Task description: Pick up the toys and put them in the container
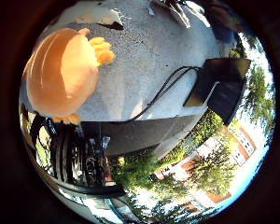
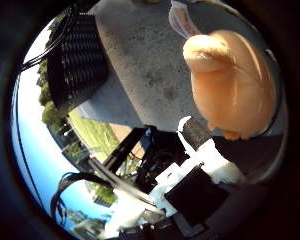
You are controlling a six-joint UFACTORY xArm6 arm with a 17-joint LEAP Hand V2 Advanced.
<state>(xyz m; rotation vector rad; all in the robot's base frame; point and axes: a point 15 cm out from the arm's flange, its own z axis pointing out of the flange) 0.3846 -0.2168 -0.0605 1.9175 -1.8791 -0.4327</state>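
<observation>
The setting is outdoors: a grey, speckled concrete surface (image 1: 149,56) lies under my palm, with trees (image 1: 210,168), brick buildings (image 1: 238,140) and blue sky beyond its edge.

The toy — an orange plush duck (image 2: 235,85) with a rounded body and small yellow-orange feet — rests on the concrete. It fills a large part of both palm views, so it sits close to my palm. Its lower edge is just beside my nearest fingertip.

My hand (image 2: 200,165) shows as white and black parts. One of my fingers (image 2: 197,135), black-tipped on a white body, reaches toward the duck; I cannot tell whether it touches the plush. It extends fairly straight and nothing is enclosed by it, but the other fingers are out of sight, so I cannot tell whether my hand is released or clenched.

The container — a black ribbed basket (image 2: 75,60) — stands on the concrete well apart from my fingertip, on the far side from the duck.

A flat black panel (image 1: 224,84) lies on the concrete near its edge. A pale crumpled item (image 2: 182,20) lies just beyond the duck.
</observation>
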